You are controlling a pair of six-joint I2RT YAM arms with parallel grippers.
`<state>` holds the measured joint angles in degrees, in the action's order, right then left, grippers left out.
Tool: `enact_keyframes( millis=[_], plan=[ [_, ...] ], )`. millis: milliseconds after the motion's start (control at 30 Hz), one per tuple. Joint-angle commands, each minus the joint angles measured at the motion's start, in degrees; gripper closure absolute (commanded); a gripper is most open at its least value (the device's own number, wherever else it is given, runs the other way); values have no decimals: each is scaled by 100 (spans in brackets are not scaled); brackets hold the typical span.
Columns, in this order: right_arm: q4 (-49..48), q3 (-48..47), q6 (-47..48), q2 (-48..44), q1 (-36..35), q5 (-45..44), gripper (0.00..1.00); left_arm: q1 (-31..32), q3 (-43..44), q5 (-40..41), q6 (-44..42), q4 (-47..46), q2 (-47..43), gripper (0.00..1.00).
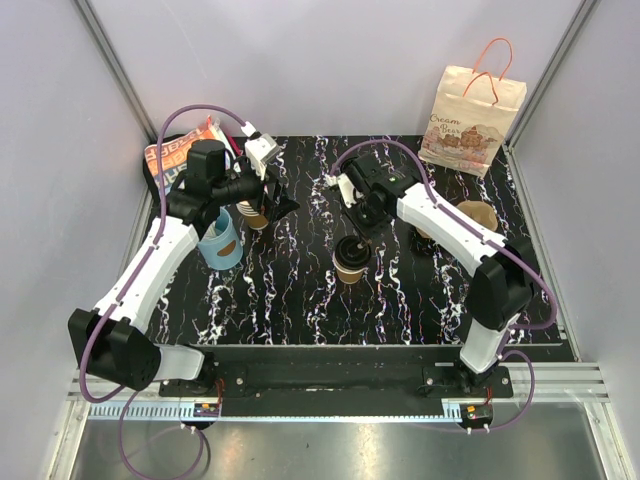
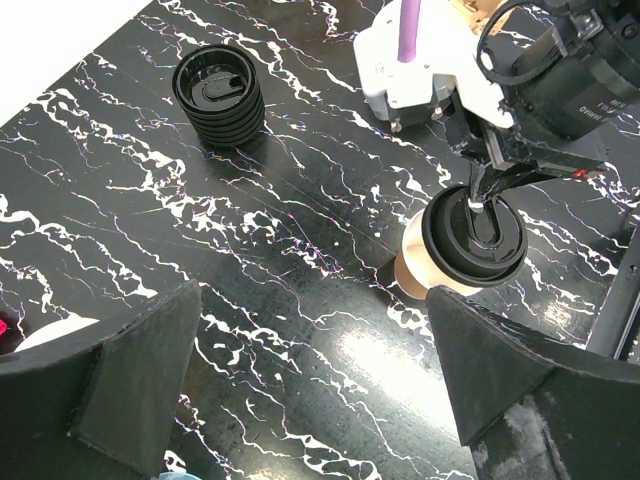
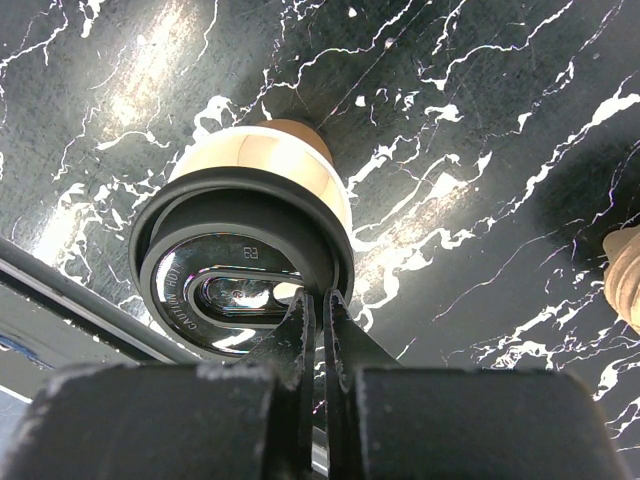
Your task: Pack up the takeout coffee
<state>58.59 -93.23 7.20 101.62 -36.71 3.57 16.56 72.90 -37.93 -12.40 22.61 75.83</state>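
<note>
Small brown kraft paper takeout coffee cup with a round black plastic lid, stood directly beneath the closed right tool.

Nearest the arm bases, the cup is seen upright at the middle of the black, white-veined bench, its long axis vertical. Just beyond and above it, the right tool's two fingers are pressed together with nothing between them, their tips laid on the lid's top; the lid is touched, not clamped. The right arm is judged much the nearer. Farther left, the left tool is held wide apart and empty, well apart from the cup and facing it. At the far right corner a cream paper bag with orange handles is stood.
</note>
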Motion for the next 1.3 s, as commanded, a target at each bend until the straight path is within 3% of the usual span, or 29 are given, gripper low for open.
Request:
enact_keyframes(
  millis=[0, 1267],
  plan=[
    [-58, -178, -52, 112, -82, -155, 100, -12, -13, -21, 27, -310, -192, 1],
    [-286, -169, 9, 375, -302, -568, 96, -12, -13, -206, 203, -407, -192, 1]
  ],
)
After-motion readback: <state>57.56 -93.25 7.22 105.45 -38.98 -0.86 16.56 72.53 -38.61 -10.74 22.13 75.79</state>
